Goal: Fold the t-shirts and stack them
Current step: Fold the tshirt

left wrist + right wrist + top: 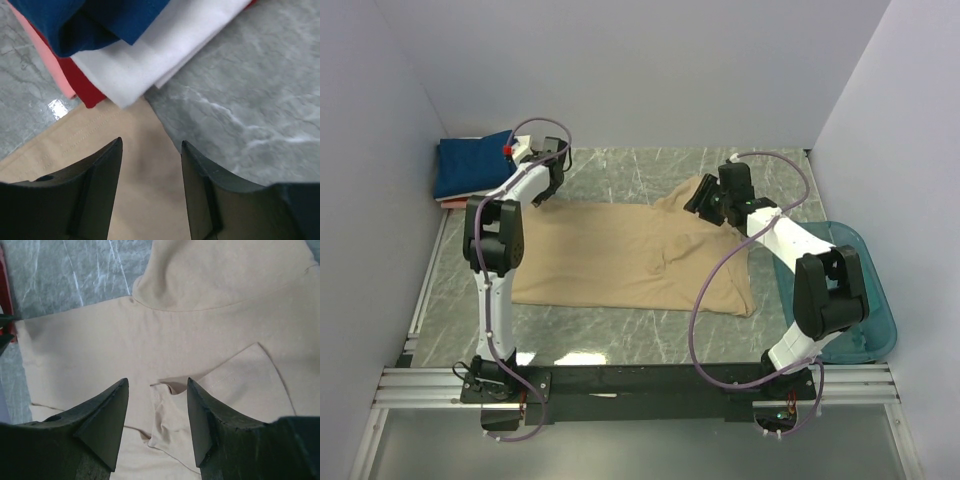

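1. The tan shirt [620,255] lies flat in the middle of the surface [630,175], its long side running left to right.
2. Left gripper [546,192], jaws apart, hangs over its upper left corner.
3. Right gripper [701,205], jaws apart, hangs over its upper right end.
4. The stack [472,168] sits at upper left, nearest the left gripper.

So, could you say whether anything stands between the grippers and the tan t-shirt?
Nothing visible does. The left gripper hangs open over a corner of the tan t-shirt beside the folded stack, and the right gripper hangs open over a sleeve.
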`<state>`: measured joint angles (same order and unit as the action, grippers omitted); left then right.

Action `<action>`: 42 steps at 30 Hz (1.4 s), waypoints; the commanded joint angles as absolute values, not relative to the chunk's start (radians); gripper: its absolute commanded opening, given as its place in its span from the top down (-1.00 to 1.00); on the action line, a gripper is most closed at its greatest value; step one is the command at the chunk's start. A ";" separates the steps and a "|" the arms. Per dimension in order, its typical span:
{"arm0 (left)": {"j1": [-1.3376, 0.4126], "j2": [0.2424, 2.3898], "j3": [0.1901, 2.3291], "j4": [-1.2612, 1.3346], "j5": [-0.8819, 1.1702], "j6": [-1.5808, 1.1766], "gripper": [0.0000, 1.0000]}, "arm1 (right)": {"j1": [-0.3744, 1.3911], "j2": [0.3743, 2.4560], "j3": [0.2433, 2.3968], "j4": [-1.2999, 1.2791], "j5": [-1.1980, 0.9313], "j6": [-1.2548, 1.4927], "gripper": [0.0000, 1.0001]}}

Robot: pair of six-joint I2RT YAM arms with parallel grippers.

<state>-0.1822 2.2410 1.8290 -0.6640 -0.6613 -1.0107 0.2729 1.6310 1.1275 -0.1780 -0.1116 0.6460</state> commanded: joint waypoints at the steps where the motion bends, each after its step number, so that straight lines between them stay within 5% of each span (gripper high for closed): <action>1: -0.164 2.258 1.884 -0.706 -0.712 -1.014 -0.11 | 0.245 1.623 1.151 -0.156 -0.153 0.652 -0.14; 14: -0.031 2.336 1.933 -0.646 -0.580 -0.974 -0.04 | 0.242 1.638 1.137 -0.140 -0.181 0.657 -0.12; 42: -0.086 2.353 1.999 -0.698 -0.617 -1.005 0.10 | 0.232 1.658 1.143 -0.147 -0.195 0.657 -0.10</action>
